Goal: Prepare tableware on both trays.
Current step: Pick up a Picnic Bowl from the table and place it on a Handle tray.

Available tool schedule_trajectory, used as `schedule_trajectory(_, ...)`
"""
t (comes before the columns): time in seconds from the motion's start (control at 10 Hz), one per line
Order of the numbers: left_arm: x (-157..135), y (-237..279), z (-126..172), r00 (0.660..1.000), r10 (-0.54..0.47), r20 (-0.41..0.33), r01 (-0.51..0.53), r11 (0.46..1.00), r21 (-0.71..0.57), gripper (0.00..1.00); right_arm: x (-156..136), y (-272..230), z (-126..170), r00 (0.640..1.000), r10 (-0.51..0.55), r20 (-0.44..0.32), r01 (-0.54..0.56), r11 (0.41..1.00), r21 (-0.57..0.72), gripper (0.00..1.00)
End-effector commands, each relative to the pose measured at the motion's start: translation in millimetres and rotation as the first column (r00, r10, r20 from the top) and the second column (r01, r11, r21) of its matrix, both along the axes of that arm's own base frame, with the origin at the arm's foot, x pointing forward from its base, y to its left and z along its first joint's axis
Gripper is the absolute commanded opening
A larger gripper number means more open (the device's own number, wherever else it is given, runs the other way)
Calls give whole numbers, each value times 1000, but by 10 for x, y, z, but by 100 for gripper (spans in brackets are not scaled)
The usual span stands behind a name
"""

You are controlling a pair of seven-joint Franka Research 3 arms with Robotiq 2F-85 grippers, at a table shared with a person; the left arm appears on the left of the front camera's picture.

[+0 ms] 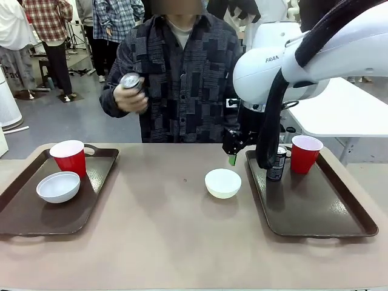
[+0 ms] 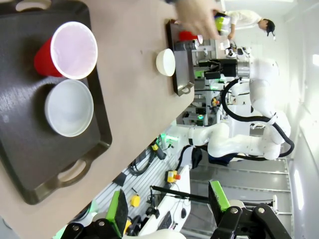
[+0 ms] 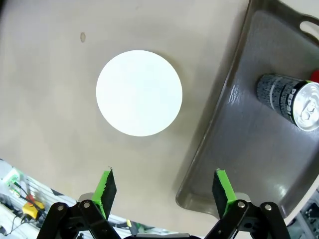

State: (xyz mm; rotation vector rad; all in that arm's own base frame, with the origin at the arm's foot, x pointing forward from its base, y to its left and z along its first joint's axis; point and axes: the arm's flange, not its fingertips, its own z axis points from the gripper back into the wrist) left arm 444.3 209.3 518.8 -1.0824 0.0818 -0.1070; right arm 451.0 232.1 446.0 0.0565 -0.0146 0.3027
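Your right gripper (image 3: 164, 174), fingers apart and empty, hovers near the white bowl (image 3: 139, 92) on the bare table (image 3: 50, 99) beside the right tray (image 3: 219, 124); descend off-centre and you may strike that tray's rim.

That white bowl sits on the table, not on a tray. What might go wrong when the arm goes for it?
The right gripper hangs open over the gap between the white bowl and the right tray; coming down, a finger might catch the tray's rim. The shallow bowl could slip from the pinch. Placed carelessly, it might topple the can standing on that tray.
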Motion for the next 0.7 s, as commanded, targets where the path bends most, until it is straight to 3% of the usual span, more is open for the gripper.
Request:
schedule_trajectory(0.0,-13,-2,28,1000,-1,-3,1,1000,-3,86,-101,-37,14,1000,5,7,-5,1000,-6,100)
schedule_trajectory(0.1,-13,-2,28,1000,-1,-3,1,1000,-3,86,0,0,0,1000,0,0,0,1000,0,100)
schedule_trajectory(0.4,-13,-2,28,1000,-1,-3,1,1000,-3,86,409,105,-347,987,-155,-36,157,985,75,100)
schedule_trajectory(0.6,-13,-2,28,1000,-1,-3,1,1000,-3,86,573,194,-544,982,-181,-62,185,980,69,100)
